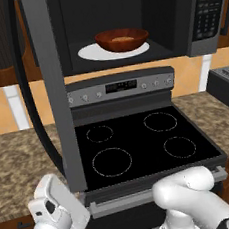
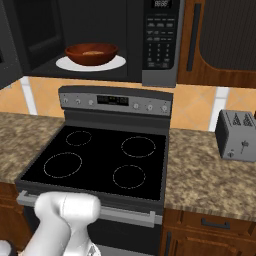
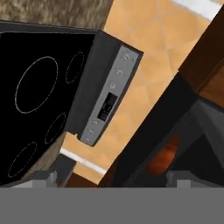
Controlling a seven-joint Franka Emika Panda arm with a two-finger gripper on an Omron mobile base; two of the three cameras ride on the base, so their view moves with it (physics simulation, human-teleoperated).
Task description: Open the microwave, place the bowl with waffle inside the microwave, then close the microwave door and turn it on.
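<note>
The microwave (image 1: 203, 16) hangs open above the stove, its keypad (image 2: 160, 40) on the right. Inside, the reddish-brown bowl (image 1: 122, 39) (image 2: 92, 54) rests on the white turntable plate (image 1: 89, 54), with the tan waffle (image 1: 123, 38) lying in it. The microwave door (image 1: 53, 93) is swung out to the left, seen almost edge-on. My white hand (image 1: 56, 206) sits low, in front of the door's lower corner. In the hand view my gripper (image 3: 116, 179) is open with nothing held; the microwave's underside crosses as a dark band, and the bowl (image 3: 164, 157) peeks out behind it.
A black glass-top stove (image 1: 140, 144) with a silver knob panel (image 2: 115, 102) lies below the microwave. A grey toaster (image 2: 237, 135) stands on the granite counter (image 2: 210, 175) to the right. Dark wooden cabinets (image 2: 225, 35) flank the microwave.
</note>
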